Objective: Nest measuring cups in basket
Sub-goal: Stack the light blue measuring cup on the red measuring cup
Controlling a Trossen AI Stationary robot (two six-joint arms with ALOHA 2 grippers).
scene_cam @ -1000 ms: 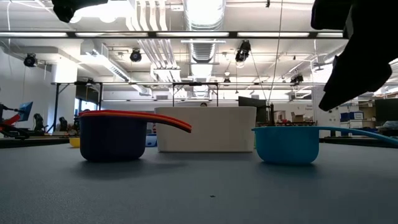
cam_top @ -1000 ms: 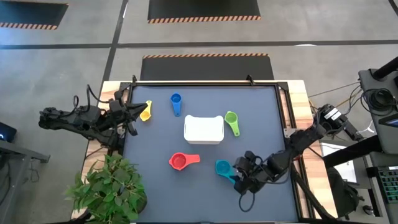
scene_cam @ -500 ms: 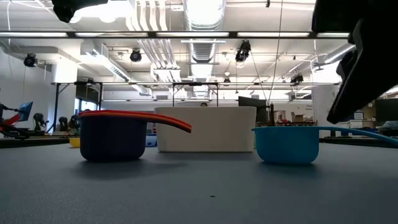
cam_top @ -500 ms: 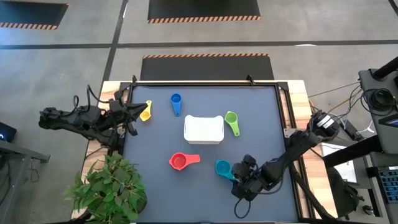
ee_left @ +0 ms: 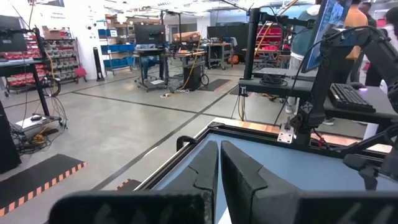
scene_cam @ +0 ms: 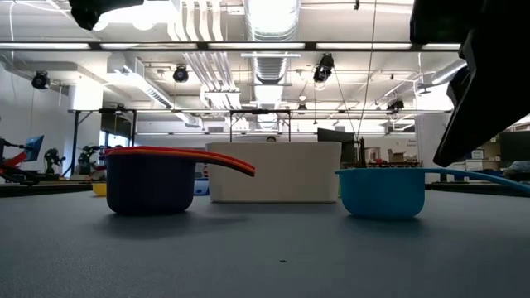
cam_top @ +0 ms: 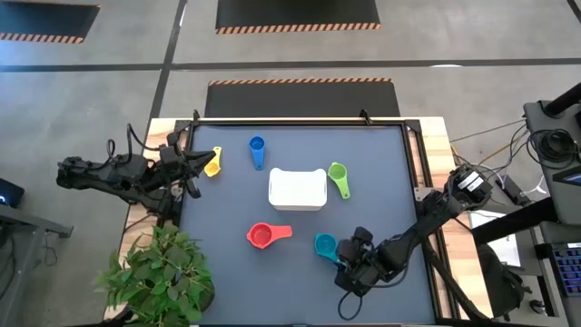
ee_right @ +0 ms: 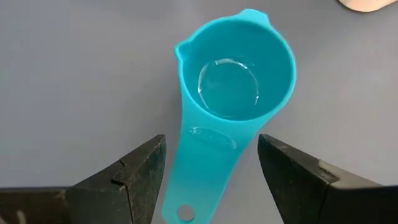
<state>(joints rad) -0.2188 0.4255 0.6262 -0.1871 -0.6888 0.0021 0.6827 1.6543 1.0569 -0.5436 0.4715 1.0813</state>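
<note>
The teal measuring cup (cam_top: 325,243) lies upright on the dark surface (cam_top: 381,173), toward the near right part, bowl toward the middle and handle pointing at the right gripper (cam_top: 344,262). Compared with a second ago the cup has not moved, and the right gripper has barely moved and still sits right at the handle's end. In the right wrist view its jaws stand wide apart, one finger (ee_right: 134,180) on each side of the teal cup's (ee_right: 236,93) handle, not touching it.

The white basket (cam_top: 297,189) sits near the middle of the surface. The red measuring cup (cam_top: 263,235) lies in front of it, the green one (cam_top: 339,177) just beside its right wall, the blue one (cam_top: 257,149) and the yellow one (cam_top: 213,163) toward the far left. None of these has shifted.

The right arm reaches in low from the right edge, elbow out over the table's side. The left gripper (cam_top: 186,168) rests at the left edge near the yellow cup, jaws closed on nothing, unchanged.
</note>
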